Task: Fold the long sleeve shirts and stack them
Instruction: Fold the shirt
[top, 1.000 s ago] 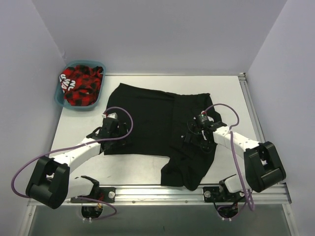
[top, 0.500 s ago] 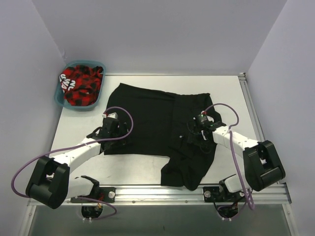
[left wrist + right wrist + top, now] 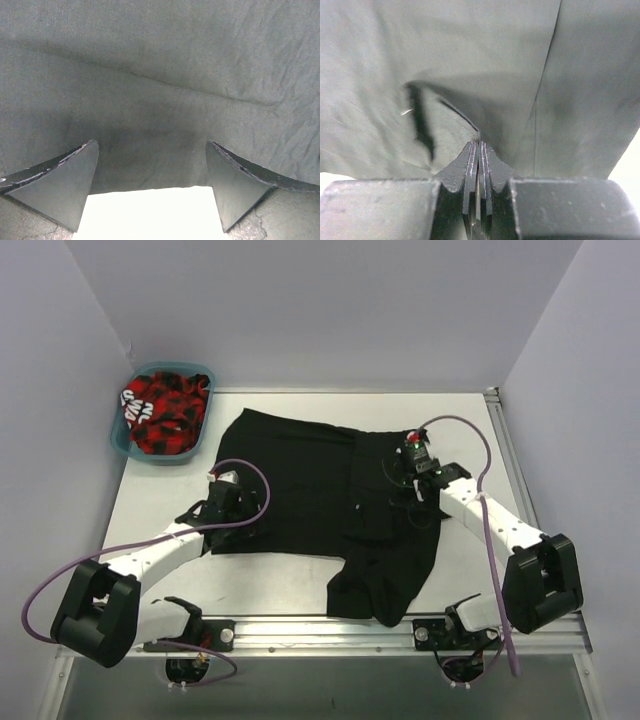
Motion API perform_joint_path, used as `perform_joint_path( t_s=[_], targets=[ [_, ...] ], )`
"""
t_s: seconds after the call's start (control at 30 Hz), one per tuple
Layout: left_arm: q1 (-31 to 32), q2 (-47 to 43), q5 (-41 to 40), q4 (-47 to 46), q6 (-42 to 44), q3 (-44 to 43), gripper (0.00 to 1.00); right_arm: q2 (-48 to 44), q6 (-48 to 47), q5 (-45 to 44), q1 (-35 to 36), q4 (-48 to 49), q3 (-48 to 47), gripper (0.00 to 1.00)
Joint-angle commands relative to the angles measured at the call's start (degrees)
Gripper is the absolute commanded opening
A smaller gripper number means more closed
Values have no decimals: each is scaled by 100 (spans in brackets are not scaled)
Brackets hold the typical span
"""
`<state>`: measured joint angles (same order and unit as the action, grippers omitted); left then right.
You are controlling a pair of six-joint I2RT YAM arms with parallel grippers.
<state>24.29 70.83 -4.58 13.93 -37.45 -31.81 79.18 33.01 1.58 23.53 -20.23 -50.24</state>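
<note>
Sitting at the far left corner of the counter (image 3: 150,490), the teal basket (image 3: 160,459) holds a red-and-black plaid garment (image 3: 165,410), well apart from the work. Next over, the left end effector (image 3: 232,502) is spread wide at the near left hem of the black long sleeve shirt (image 3: 310,490); its wrist view shows the fingers (image 3: 65,175) straddling the cloth edge and gripping nothing, with bare counter below. The shirt lies flat across the middle of the counter, its long axis running roughly left to right, and one lobe trails toward the near edge on the right side. The right end effector (image 3: 412,480) is lifting from the shirt's right portion with its fingers pressed together, and creases converging at the tips (image 3: 478,146) suggest a pucker of cloth is pinched there. Each arm is nearer its own side, and the right one is moving up and toward the back.
</note>
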Motion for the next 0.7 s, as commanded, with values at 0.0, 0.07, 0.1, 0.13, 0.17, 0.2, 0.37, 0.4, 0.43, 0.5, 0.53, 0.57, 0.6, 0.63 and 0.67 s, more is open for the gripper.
perform_joint_path(
  t_s=[0.0, 0.07, 0.1, 0.13, 0.17, 0.2, 0.37, 0.4, 0.43, 0.5, 0.53, 0.57, 0.6, 0.63, 0.67],
  targets=[
    [23, -157, 62, -198, -122, 17, 97, 122, -584, -326, -260, -306, -985, 0],
    [23, -192, 62, -189, -113, 17, 97, 404, -769, -351, -480, -368, -2018, 0],
    [23, -227, 62, -189, -96, 17, 97, 736, -979, -448, -550, -385, -2477, 0],
    [23, -236, 71, -172, -104, 9, 97, 914, -1086, -536, -621, -403, -2891, 0],
    [23, -245, 89, -154, -104, 0, 97, 1115, -1182, -658, -726, -394, -3844, 0],
    [23, -280, 97, -145, -104, -9, 97, 1553, -1357, -981, -779, -385, -4314, 0],
    [32, -411, 185, -93, -148, 8, 97, 2952, -2009, -1652, -894, -324, -7040, 15],
    [23, -490, 194, -75, -157, 17, 97, 3268, -2123, -1705, -903, -324, -7618, 28],
    [23, -543, 212, -32, -175, 35, 97, 3375, -2254, -1723, -894, -315, -7780, 59],
    [23, -727, 221, 39, -218, 44, 97, 3324, -2299, -1758, -894, -341, -7730, 81],
    [31, -798, 229, 65, -227, 26, 97, 3202, -2273, -1775, -894, -333, -7538, 84],
    [23, -946, 221, 109, -245, 9, 97, 2844, -2117, -1776, -903, -333, -7231, 86],
    [23, -1026, 212, 205, -254, -9, 97, 2623, -2054, -1776, -894, -333, -6645, 87],
    [23, -1105, 203, 267, -254, -35, 97, 2377, -1966, -1715, -894, -350, -6239, 87],
    [23, -1193, 186, 329, -254, -62, 97, 1870, -1765, -1627, -894, -394, -5878, 87]
  ],
)
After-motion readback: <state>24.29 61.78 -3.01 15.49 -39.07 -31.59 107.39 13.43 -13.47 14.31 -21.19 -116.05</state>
